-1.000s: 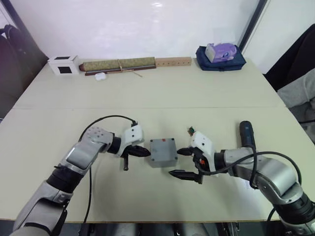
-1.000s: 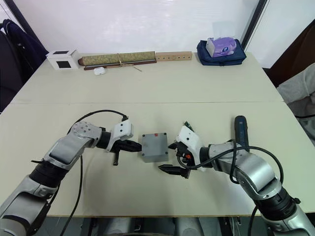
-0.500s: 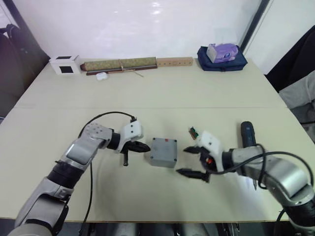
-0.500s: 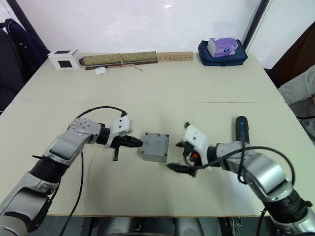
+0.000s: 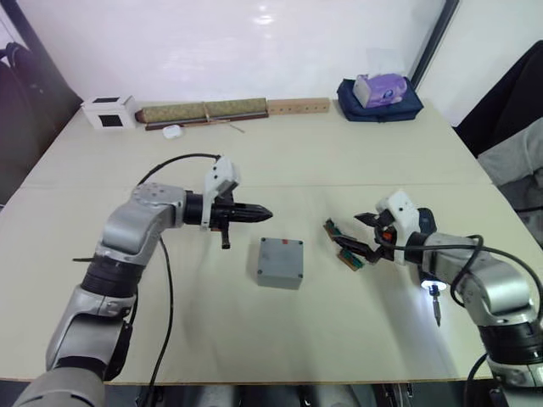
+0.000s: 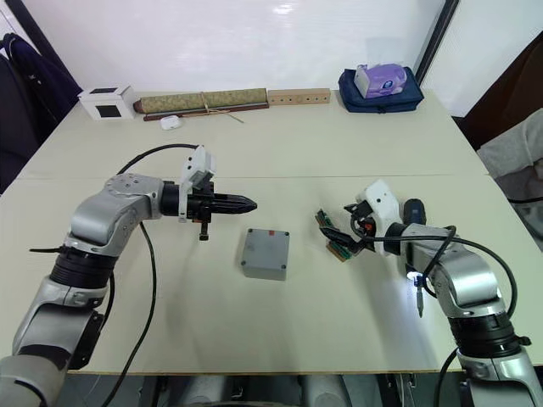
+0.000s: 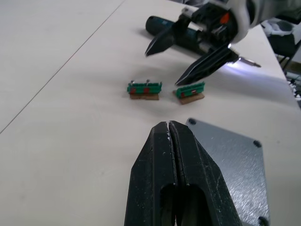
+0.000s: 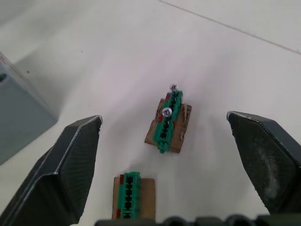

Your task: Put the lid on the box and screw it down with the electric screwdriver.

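The lid [image 7: 230,162] is seen seated on the box [image 5: 280,262] near the table's [image 5: 254,153] middle, so the placing step is judged done and the screwing step is in hand. The left gripper [image 5: 261,211], fingers pressed together and empty, hangs at the box's 11 o'clock. The right gripper [image 5: 361,235], spread wide and empty, is held at the box's 3 o'clock, over two green screw holders [image 8: 169,120]. The electric screwdriver [image 7: 181,37] lies further out at 3 o'clock; a screw must be grasped next.

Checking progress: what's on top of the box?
The lid sits on the box, screw holes at its corners. Whatever is inside the box is covered.
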Robot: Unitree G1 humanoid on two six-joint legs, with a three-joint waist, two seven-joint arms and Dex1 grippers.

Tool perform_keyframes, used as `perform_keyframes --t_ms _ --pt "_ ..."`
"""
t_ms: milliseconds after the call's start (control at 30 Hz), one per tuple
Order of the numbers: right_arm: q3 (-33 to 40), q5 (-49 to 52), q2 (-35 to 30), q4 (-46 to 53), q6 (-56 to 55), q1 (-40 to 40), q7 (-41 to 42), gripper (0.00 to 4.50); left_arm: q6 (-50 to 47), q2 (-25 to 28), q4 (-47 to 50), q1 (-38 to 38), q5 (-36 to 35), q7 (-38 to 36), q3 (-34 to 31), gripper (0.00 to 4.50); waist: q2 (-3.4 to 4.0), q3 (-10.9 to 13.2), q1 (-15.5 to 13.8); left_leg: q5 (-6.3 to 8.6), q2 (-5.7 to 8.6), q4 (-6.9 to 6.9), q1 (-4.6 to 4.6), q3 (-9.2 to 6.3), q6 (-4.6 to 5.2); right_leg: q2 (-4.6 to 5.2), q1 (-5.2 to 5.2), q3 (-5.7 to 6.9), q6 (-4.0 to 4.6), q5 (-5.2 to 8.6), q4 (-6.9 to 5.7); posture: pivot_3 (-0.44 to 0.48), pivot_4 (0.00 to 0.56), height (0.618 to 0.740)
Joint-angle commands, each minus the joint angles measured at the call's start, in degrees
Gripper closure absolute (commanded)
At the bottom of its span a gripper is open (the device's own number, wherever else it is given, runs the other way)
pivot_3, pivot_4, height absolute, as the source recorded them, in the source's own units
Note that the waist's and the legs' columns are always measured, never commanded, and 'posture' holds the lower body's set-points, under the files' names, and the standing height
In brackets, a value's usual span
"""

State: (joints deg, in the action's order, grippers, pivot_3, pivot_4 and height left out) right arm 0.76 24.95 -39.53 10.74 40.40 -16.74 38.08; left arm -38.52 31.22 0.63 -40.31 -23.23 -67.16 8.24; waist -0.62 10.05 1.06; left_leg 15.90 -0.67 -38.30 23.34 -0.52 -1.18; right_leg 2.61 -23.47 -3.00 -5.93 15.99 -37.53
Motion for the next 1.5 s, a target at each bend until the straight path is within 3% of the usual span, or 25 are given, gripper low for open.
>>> perform_keyframes --t_ms 33,67,200,733,867,900,1500 --pt "0.8 -1.0 1.2 -0.5 -2.8 -1.0 0.1 1.47 -0.7 0.3 3.1 0.2 -1.4 0.7 -0.5 4.5 0.0 0.0 -0.1 0.0 0.0 0.0 0.0 0.0 0.0 0.0 0.0 0.0 0.0 0.0 0.0 0.0 0.15 0.74" --pt "0.9 -1.1 1.5 -0.7 -3.0 -1.1 0.2 1.65 -0.8 0.3 3.3 0.3 -1.5 0.8 -0.5 4.5 0.0 0.0 -0.1 0.0 0.0 0.0 0.0 0.0 -0.01 0.0 0.0 0.0 0.0 0.0 0.0 0.0 0.15 0.74" --pt "0.6 -2.0 2.2 -2.1 -3.8 -1.6 0.3 3.18 -1.3 0.5 4.4 0.6 -1.9 1.2 -0.1 4.5 0.0 0.0 -0.2 -0.01 0.01 0.0 0.0 -0.01 -0.01 0.03 0.01 0.0 0.0 0.0 0.0 0.0 0.15 0.74" --pt "0.3 -4.4 5.4 -5.7 -5.7 -2.8 0.4 3.18 1.5 2.5 4.1 1.2 0.3 0.5 3.3 4.5 0.01 0.0 -0.2 -0.01 0.02 0.0 0.0 0.01 -0.02 0.02 0.01 0.0 0.0 0.0 0.0 0.0 0.15 0.74" --pt "0.4 -4.8 5.5 -5.8 -5.8 -2.9 0.5 4.38 1.7 2.4 4.1 1.3 0.4 0.7 3.4 4.5 0.01 0.0 -0.2 -0.01 0.02 0.0 0.0 0.01 -0.02 0.02 0.01 0.0 0.0 0.0 0.0 0.0 0.15 0.74" --pt "0.4 -4.9 5.5 -5.8 -5.8 -2.9 0.6 4.45 1.7 2.4 4.1 1.4 0.4 0.7 3.4 4.5 0.01 0.0 -0.2 -0.01 0.02 0.0 0.0 0.01 -0.02 0.02 0.01 0.0 0.0 0.0 0.0 0.0 0.15 0.74" --pt "4.6 -1.3 4.9 1.1 -2.8 -4.7 0.4 4.45 2.8 2.9 3.1 2.5 0.4 1.0 3.1 4.5 0.01 0.0 -0.2 -0.01 0.01 0.0 0.0 -0.02 -0.02 0.02 0.0 0.0 0.0 0.0 0.0 0.0 0.15 0.74"
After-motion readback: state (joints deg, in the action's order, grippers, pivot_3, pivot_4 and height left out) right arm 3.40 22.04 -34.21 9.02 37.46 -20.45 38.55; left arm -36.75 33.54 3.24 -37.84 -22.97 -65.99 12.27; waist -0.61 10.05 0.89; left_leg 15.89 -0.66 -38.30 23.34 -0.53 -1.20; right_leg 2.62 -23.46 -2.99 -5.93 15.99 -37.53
